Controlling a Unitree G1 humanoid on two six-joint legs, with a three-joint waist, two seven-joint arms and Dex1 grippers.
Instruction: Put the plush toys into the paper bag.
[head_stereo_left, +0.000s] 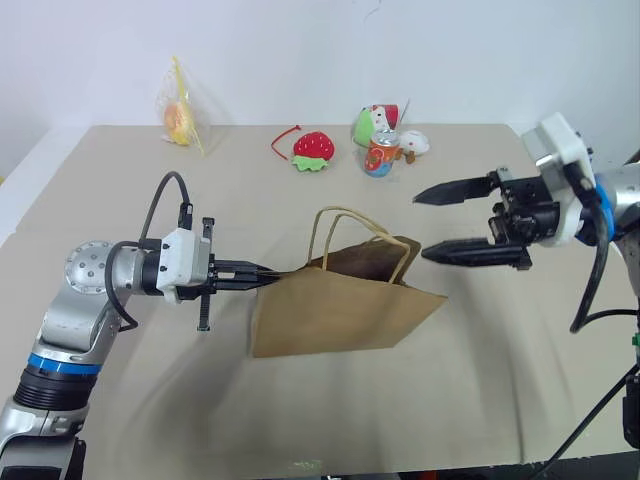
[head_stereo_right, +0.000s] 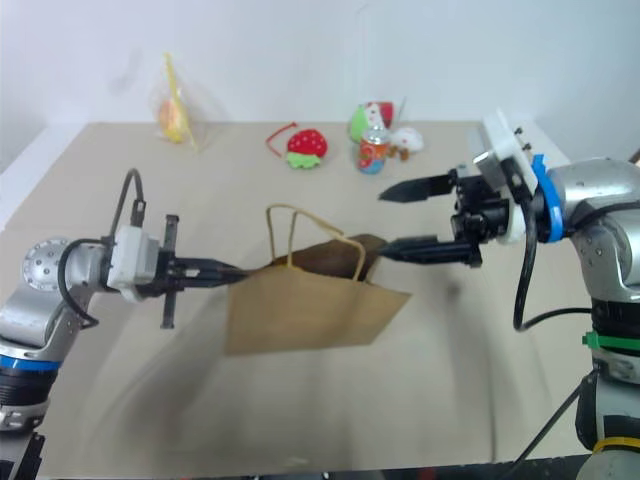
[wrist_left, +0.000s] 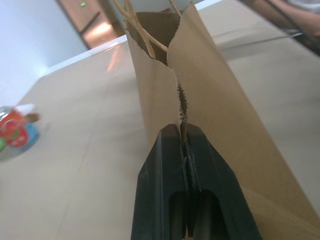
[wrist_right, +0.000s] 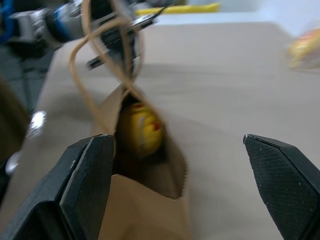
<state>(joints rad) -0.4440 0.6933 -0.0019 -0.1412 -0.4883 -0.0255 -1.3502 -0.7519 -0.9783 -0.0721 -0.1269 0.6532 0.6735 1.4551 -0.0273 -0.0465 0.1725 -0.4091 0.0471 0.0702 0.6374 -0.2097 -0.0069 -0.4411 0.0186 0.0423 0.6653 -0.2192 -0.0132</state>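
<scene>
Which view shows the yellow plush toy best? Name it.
The right wrist view: it looks into the paper bag's open mouth at the yellow plush toy inside. In both eye views and the left wrist view the bag's walls hide it.

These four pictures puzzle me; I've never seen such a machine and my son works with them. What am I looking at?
A two-armed robot works at a beige table. Two pictures come from cameras in its head, looking down. The other two come from cameras on its wrists.

The left tool is shut on the edge of a brown paper bag with cord handles. The right tool hangs open by the bag's mouth, holding nothing.

The right wrist picture looks into the bag: a round yellow plush ball with red marks is inside.

At the table's far edge lie a red plush strawberry, a colourful drink can, a green-and-white toy and a clear plastic bag with orange contents.
</scene>
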